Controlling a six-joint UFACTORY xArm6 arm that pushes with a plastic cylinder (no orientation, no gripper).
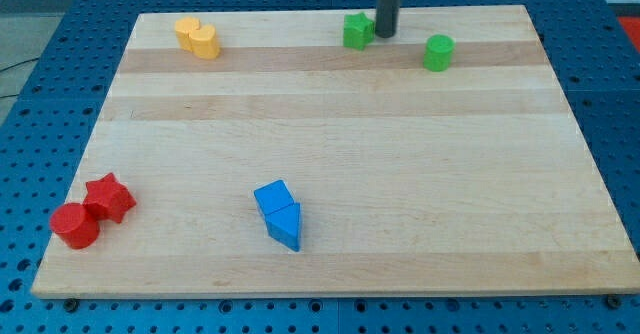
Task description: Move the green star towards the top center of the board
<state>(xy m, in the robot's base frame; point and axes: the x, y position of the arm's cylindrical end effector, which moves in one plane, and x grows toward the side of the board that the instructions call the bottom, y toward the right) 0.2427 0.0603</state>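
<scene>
The green star point(357, 31) lies near the view's top edge of the wooden board point(330, 144), a little right of centre. My tip point(385, 33) stands right beside the star, at its right side, touching or almost touching it. A green cylinder point(437, 52) stands further to the right, apart from both.
Two yellow blocks point(198, 37) lie together at the top left. A red cylinder point(75, 225) and a red star point(109, 198) sit at the bottom left. A blue cube point(273, 198) and a blue triangular block point(285, 224) touch at the bottom centre.
</scene>
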